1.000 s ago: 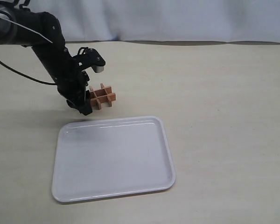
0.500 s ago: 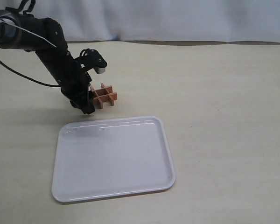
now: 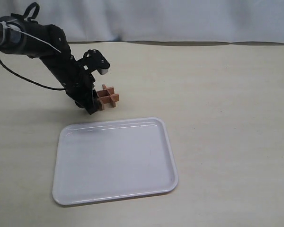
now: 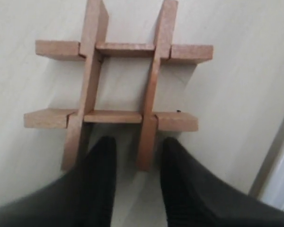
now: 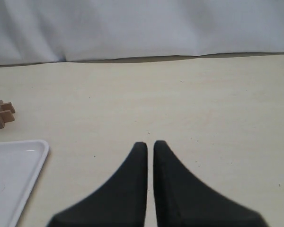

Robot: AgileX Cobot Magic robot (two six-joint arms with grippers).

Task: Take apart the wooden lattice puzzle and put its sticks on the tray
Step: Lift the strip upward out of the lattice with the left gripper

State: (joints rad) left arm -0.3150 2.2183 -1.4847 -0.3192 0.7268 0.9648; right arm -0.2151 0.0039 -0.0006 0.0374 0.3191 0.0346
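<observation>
The wooden lattice puzzle point(image 3: 107, 98) lies assembled on the beige table just beyond the tray's far left corner. In the left wrist view its four sticks point(image 4: 118, 87) form a hash. My left gripper point(image 3: 93, 107) is low at the puzzle's left side. It is open point(image 4: 138, 147), and its two dark fingers point(image 4: 102, 161) straddle the near end of one stick without clamping it. The white tray point(image 3: 113, 161) lies empty in front. My right gripper point(image 5: 150, 144) is shut on nothing above bare table, out of the exterior view; it sees the puzzle point(image 5: 1, 113) far off.
A white cloth backdrop point(image 3: 180, 19) closes the far edge of the table. The tray's corner point(image 5: 19, 161) shows in the right wrist view and its rim point(image 4: 280, 175) beside the left gripper. The table point(image 3: 227, 118) stretches bare to the right of the tray.
The left arm has swung lower and its gripper has edged in toward the puzzle, bringing the fingers around one stick end. The puzzle and tray have stayed about where they were.
</observation>
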